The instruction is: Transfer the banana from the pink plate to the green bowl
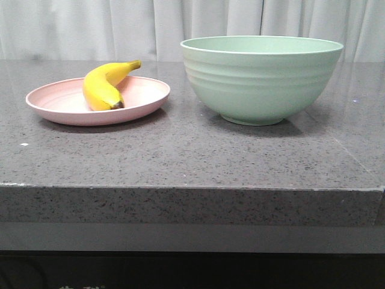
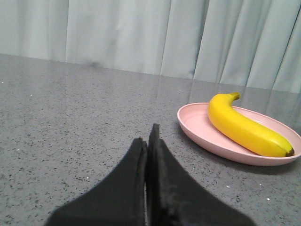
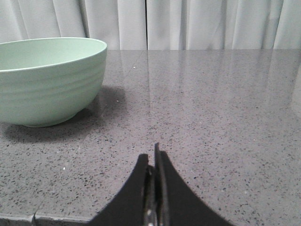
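Observation:
The yellow banana lies on the pink plate at the left of the table. The pale green bowl stands to the right of the plate, and I cannot see into it. Neither gripper shows in the front view. In the left wrist view my left gripper is shut and empty, low over the table, with the plate and banana ahead of it and to one side. In the right wrist view my right gripper is shut and empty near the table's front edge, the bowl off to one side.
The dark speckled stone table has its front edge close to the camera. A pale curtain hangs behind the table.

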Robot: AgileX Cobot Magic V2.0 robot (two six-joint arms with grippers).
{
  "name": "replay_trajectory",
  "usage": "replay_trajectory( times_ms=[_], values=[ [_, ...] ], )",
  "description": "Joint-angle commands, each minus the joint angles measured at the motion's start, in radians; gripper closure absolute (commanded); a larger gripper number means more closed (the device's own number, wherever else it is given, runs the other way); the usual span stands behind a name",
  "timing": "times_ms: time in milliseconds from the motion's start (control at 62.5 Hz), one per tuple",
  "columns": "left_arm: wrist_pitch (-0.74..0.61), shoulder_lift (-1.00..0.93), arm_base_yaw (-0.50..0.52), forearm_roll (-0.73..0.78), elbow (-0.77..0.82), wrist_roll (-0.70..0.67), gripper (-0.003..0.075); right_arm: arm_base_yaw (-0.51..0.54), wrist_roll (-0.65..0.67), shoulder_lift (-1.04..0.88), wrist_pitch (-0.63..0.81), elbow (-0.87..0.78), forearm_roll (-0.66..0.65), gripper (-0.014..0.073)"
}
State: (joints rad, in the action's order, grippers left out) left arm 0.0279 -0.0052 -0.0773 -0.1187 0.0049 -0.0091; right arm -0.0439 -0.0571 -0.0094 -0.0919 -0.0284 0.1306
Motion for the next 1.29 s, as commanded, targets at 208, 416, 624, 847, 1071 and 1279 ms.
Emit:
replay_trajectory(
  times_ms=[208,416,624,847,1071,1279],
  values=[
    [-0.081,-0.022,0.003,-0.006,0.003,-0.007,0.0738,0.004,-0.003,-0.024,0.084,0.005,0.001,0.0662],
    [-0.081,-0.022,0.003,-0.006,0.003,-0.007,0.0738,0.004,-0.003,-0.024,0.084,0.005,0.001,0.0662],
    [-0.081,-0.022,0.003,-0.006,0.003,-0.007,0.0738,0.004,-0.003,-0.024,0.084,0.005,0.001,0.0662],
    [-0.113,-0.022,0.003,-0.006,0.003,-0.007,0.0738,0.004,-0.002,-0.024,0.101,0.005,0.007,0.0662],
    [-0.145,-0.022,0.003,-0.006,-0.099,-0.007,0.0738,0.004,-0.001,-0.024,0.031,0.116,0.048,0.0662],
    [0.077,0.031,0.003,-0.002,-0.354,-0.007,0.0738,0.004,-0.004,0.025,-0.069,0.344,-0.018,0.0662]
  ],
)
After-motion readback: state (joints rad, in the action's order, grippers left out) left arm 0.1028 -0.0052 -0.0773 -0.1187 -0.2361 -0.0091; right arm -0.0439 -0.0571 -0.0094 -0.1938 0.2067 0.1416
